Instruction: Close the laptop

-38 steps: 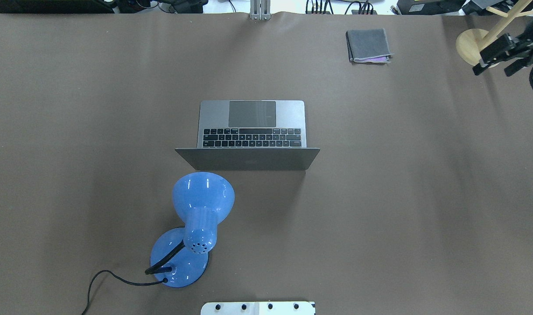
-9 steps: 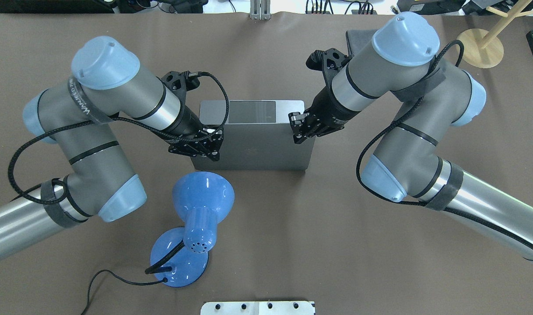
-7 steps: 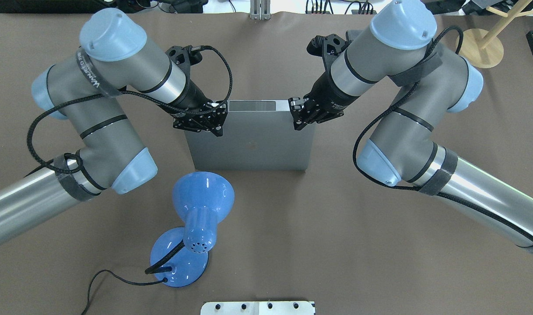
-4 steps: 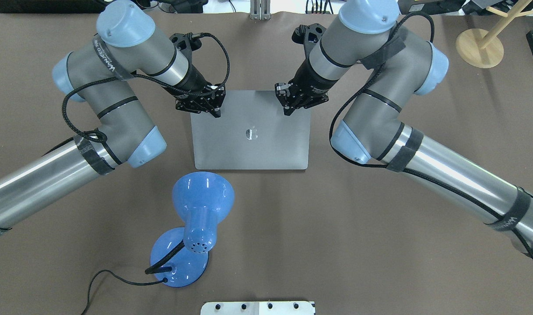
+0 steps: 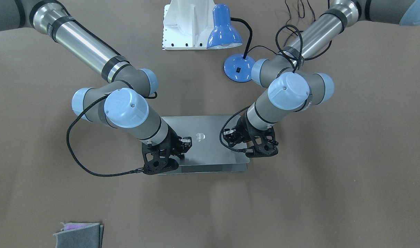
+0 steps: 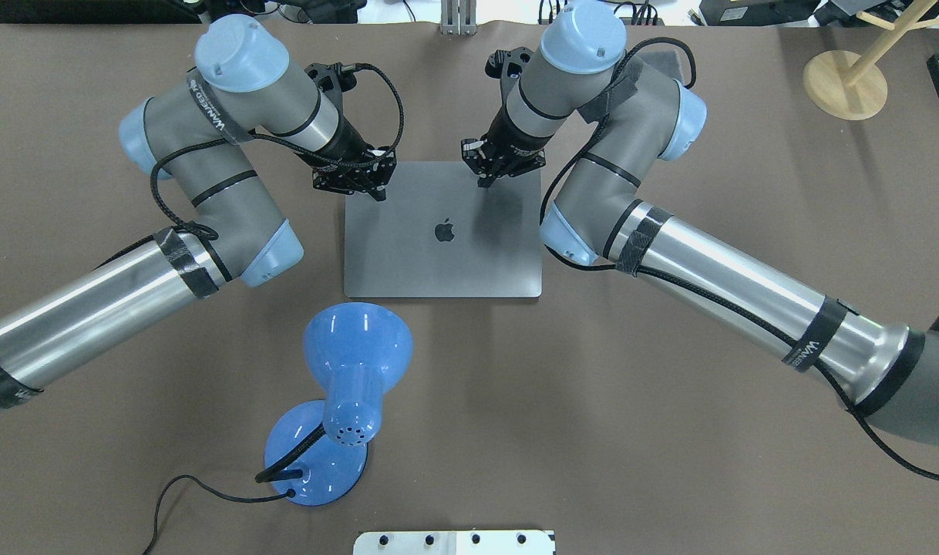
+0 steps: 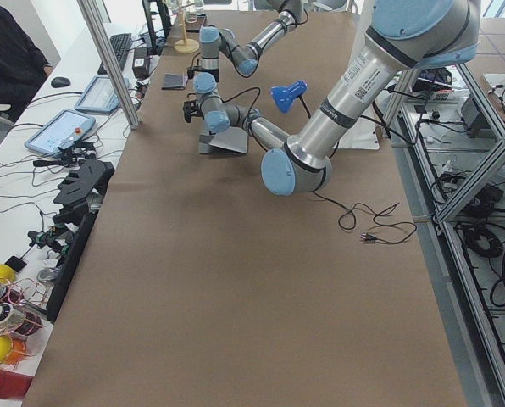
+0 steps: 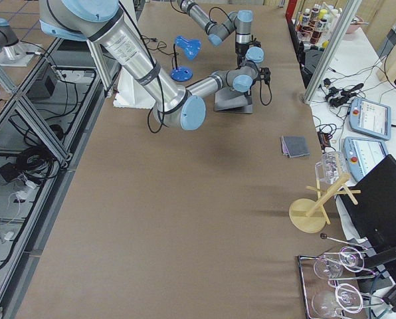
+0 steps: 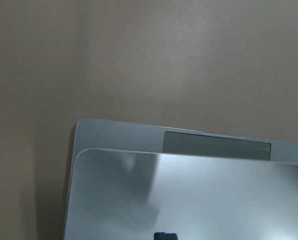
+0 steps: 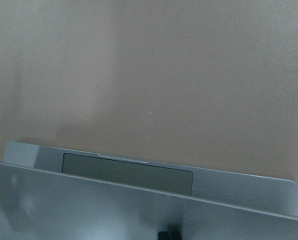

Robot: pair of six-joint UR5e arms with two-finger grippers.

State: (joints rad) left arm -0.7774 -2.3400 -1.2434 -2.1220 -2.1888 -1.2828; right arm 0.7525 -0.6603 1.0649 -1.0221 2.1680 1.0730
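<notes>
Grey metal, the laptop (image 6: 442, 262) lies mid-tabletop (image 6: 747, 193), its lid almost down with a strip of trackpad showing. Left jaws and right jaws, both clenched on nothing, press the lid near its front edge. A blue lamp (image 6: 346, 385) stands near the hinge edge, and a folded cloth (image 5: 79, 236) lies well apart.

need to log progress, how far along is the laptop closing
Mostly done: the slim space-grey metal laptop has its lid folded almost flat. In hand: the left gripper and right gripper have their fingers on the lid near its front edge. Left: a strip of trackpad shows past the lid edge, so a final push remains.
</notes>
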